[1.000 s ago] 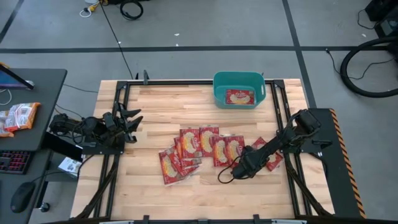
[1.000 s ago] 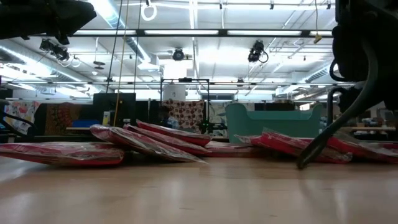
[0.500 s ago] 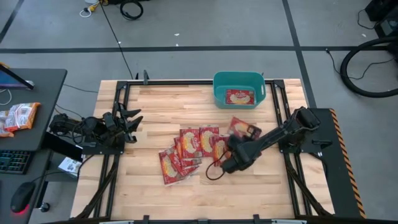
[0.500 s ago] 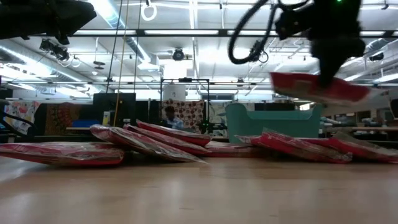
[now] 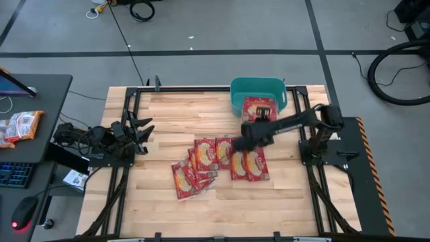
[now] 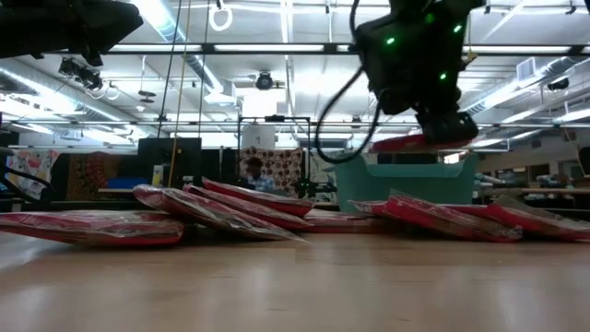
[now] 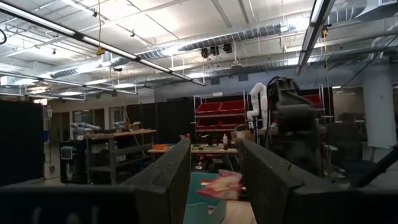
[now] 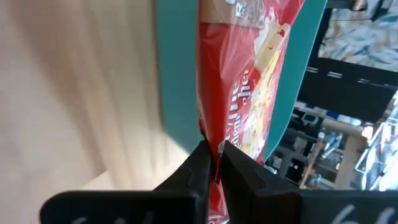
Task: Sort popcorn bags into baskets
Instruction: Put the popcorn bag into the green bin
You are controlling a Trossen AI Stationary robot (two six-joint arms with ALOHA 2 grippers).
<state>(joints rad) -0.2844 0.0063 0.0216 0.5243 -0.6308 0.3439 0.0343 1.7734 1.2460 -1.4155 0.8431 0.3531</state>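
From above I see my right gripper [image 5: 261, 115] near the teal basket [image 5: 236, 87]; its wrist view shows fingers pinching a popcorn bag [image 8: 239, 93], probably its edge.

Place: a robot lab or workshop.
Signs: bare ceiling ducts [image 7: 267, 34], strip lights [image 6: 277, 48], shelves with red bins [image 7: 217, 112], taped grey floor [image 5: 201, 33].

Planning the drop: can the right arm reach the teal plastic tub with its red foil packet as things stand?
Probably yes: the right gripper, shut on a red foil packet, hangs at the teal plastic tub's near rim, with nothing between them.
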